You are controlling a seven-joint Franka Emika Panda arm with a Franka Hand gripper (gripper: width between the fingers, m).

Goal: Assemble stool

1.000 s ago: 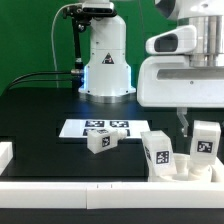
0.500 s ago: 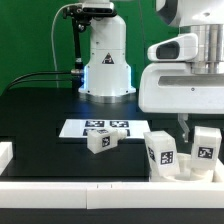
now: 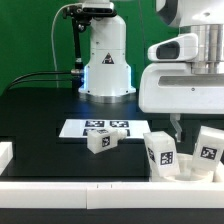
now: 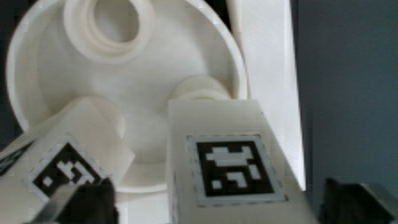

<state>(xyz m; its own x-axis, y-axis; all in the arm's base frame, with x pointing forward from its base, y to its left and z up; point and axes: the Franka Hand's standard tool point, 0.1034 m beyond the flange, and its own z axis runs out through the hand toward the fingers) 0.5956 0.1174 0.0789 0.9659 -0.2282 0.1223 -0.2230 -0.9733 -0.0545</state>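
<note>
The desk is just plain black. The marker board lies flat around the middle, a bit toward the front edge. A long white rail runs along the front edge, and a short one sits at the front corner on the exterior view's left. There's a green curtain behind the back edge, and a black cable trails there too.

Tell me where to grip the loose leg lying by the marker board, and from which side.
Grip the leg across its middle, on the two flat side faces, coming straight down from above. It lies on its side on the table, and its chunky, flat-sided body should suit the jaws.
</note>
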